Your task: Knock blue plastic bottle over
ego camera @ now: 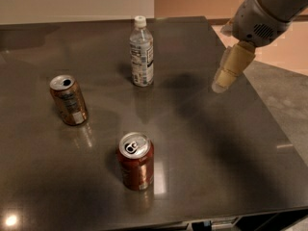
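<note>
The blue plastic bottle [142, 52] stands upright on the dark table [202, 143] at the back middle. It is clear with a white cap and a white-bluish label. My gripper [226, 73] comes in from the upper right on a grey arm and hangs over the table's right side. It is to the right of the bottle, well apart from it, with a gap of bare table between them. Its shadow falls on the table between it and the bottle.
A gold-brown soda can [69, 100] stands at the left. A reddish-brown soda can [136, 160] stands at the front middle. The table's right edge runs just past the gripper, with grey floor [284, 95] beyond.
</note>
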`<state>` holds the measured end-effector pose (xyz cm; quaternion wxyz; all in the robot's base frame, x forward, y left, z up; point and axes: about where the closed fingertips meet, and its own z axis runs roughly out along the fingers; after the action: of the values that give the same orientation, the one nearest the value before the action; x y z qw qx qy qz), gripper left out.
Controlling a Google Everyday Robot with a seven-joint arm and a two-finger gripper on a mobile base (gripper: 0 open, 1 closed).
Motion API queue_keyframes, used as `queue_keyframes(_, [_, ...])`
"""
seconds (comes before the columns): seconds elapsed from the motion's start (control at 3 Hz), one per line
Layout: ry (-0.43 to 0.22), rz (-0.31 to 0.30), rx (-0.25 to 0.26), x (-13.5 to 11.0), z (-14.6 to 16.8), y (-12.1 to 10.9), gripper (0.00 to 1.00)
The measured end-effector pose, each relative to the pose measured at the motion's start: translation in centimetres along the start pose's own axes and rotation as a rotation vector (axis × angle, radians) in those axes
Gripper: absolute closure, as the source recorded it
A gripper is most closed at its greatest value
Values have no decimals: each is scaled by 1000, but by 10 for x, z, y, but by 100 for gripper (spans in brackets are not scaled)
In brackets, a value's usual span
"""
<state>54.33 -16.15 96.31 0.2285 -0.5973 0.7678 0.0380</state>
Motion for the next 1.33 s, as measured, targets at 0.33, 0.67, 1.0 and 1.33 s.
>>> queue_keyframes(0.33, [-59,15,-20,-27,25,-22,0])
queue_keyframes(0.67, [-101,33,-46,-56,52,-40,0])
queue_keyframes(1.0, [-145,44,-67,-87,72,-52,0])
queue_keyframes(1.33, [-175,49,-66,-116,88,-60,0])
